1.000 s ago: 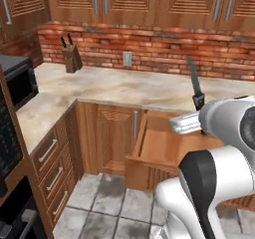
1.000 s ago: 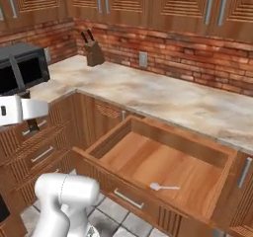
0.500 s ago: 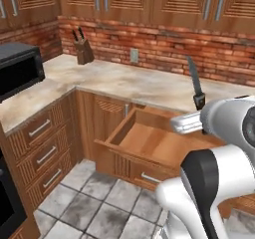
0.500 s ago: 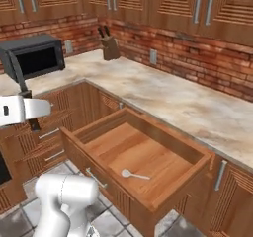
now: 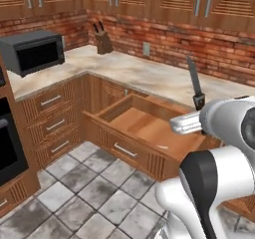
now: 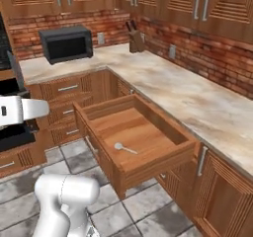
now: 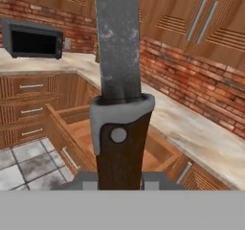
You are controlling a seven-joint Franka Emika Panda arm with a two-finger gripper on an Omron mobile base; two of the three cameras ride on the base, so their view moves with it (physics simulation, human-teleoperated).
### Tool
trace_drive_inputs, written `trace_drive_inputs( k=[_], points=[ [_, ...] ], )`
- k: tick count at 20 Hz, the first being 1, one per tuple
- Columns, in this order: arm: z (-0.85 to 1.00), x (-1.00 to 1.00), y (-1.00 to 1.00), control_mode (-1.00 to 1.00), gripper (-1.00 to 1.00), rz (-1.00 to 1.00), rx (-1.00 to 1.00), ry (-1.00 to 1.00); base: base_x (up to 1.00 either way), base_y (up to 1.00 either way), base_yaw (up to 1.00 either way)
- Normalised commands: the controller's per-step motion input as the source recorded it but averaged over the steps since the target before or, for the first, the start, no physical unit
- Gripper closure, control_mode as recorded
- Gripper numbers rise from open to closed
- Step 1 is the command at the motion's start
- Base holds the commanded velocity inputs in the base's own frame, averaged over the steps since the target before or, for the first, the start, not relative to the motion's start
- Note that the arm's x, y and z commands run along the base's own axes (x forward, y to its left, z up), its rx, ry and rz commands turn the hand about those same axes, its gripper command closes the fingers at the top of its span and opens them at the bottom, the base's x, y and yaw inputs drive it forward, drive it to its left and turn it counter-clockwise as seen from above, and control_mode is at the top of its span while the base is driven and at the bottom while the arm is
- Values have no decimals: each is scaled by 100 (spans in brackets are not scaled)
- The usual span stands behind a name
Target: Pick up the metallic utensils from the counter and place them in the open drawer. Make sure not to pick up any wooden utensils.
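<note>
one spoon (image 6: 124,148) already lies in the open drawer (image 6: 148,169), flat on the pale wood floor near its front half, bowl toward the front, so that piece looks done; it shows as a small pale sliver in the left base view too, by the drawer's right end. now the knife (image 7: 119,71): it stands blade-up in the tool (image 7: 120,186), the dark handle clamped between the two tips at the bottom of the hand view, grey blade rising past the top edge, and from the left base view the blade pokes up above the white arm, over the right end of the drawer. so the tool is closed tight on the knife's handle, carrying it high, not yet lowered into the drawer. count so far, left to right: one black microwave (image 5: 34,51) on the far bench (image 6: 197,100), one knife block (image 5: 103,43) against the brick wall, one drawer pulled out, one spoon inside it, one knife in the tool. my read is one metal piece stowed, a second on its way, needing only to come down over the drawer and be let go; whether any more metal cutlery or the wooden utensil waits elsewhere i cannot tell from here
</note>
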Motion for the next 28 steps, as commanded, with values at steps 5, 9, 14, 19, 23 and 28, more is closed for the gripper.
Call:
trace_drive_inputs(
  k=[5,9,14,19,23,28],
  points=[
    [0,0,0,100,100,0,0,0,-34,-100,48],
    [0,0,0,100,100,0,0,0,-3,-100,52],
    [0,0,0,100,100,0,0,0,36,-68,45],
    [0,0,0,100,100,0,0,0,40,-36,49],
    [0,0,0,100,100,0,0,0,8,-20,41],
    [0,0,0,100,100,0,0,0,30,0,36]
  ],
)
